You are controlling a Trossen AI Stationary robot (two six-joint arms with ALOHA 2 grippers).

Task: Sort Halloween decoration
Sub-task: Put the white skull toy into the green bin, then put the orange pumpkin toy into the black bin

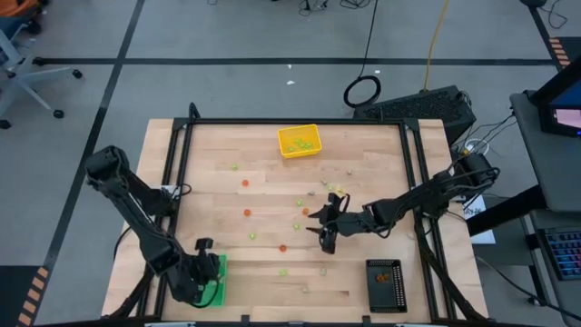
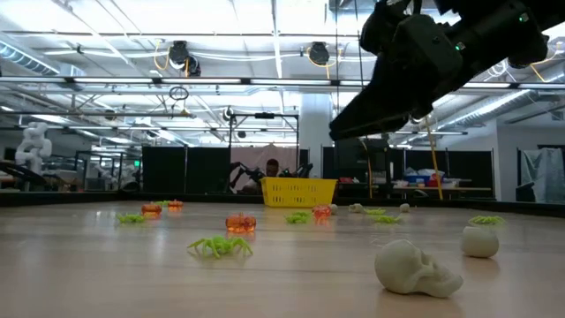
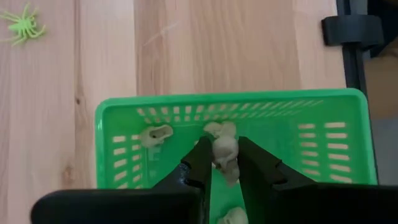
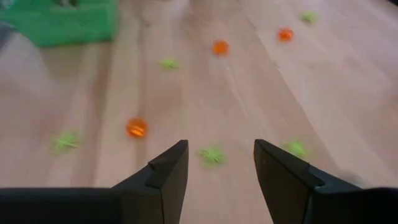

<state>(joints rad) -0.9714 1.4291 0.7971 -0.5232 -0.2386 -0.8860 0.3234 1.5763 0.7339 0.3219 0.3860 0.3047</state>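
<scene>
Fingers of the left gripper [image 3: 225,163] pinch a pale beige-grey skull [image 3: 224,152] over the green tray [image 3: 118,112], where another skull [image 3: 155,134] lies. The right gripper [image 4: 221,163] hangs released above the table [image 1: 381,163], strewn with tiny orange pumpkins [image 4: 136,127] and light green spiders [image 3: 23,26].

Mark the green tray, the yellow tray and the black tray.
green tray [image 3: 118,134], left wrist view, on its slotted wall.
yellow tray [image 1: 284,150], high view, on its rim.
black tray [image 1: 374,283], high view, on its edge.
</scene>
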